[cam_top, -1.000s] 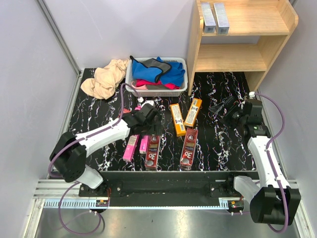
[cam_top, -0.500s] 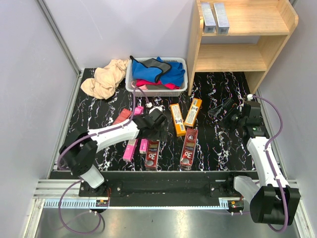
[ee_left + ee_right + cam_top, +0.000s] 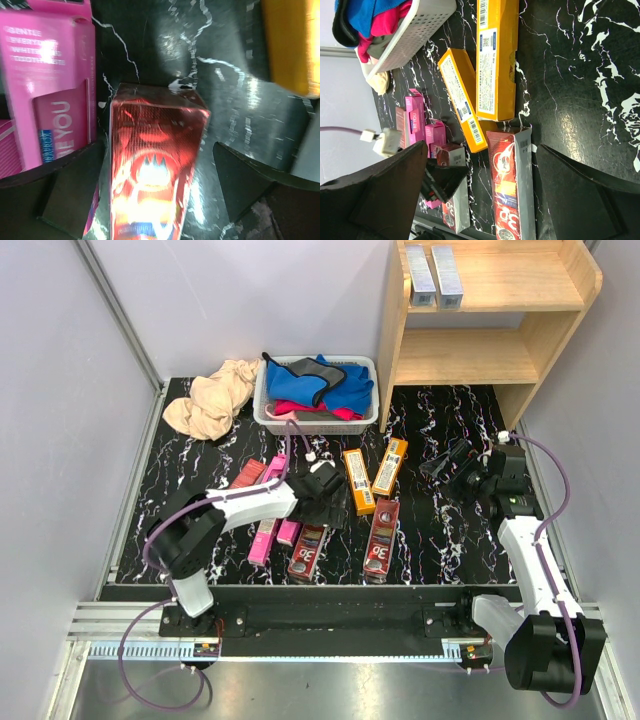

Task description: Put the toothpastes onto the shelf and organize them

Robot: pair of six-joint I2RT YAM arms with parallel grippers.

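My left gripper [image 3: 157,150] has its jaws spread wide, one dark finger at each lower corner of the wrist view. Between them lies the end of a long, glossy dark red cardboard toothpaste box [image 3: 155,180]. Dark table shows on either side of it, so I judge the fingers are around the box but not closed on it. Just beside it, at the left of that view, lies a bright pink cardboard toothpaste box [image 3: 55,85]. An orange-yellow cardboard box [image 3: 292,45] shows at the upper right edge, apart from it. From overhead the red box lies tilted at lower centre of the black white-veined marble tabletop [image 3: 440,530]. A second dark red box [image 3: 381,540] lies to its right and a second orange-yellow box [image 3: 390,466] above that. My right gripper [image 3: 450,462] hangs right of centre, its jaws also wide and holding nothing. The light wooden two-tier shelf [image 3: 490,355] stands at upper right, with two silver-grey boxes [image 3: 421,275] on its top tier and only wood showing on the lower one. I take this as the pick-up of the next box, with most of them yet to go. Next I must close squarely across the red box's narrow width without nipping the pink neighbour, then lift. The shelf is on the far side, so a handover to the right arm looks likely.
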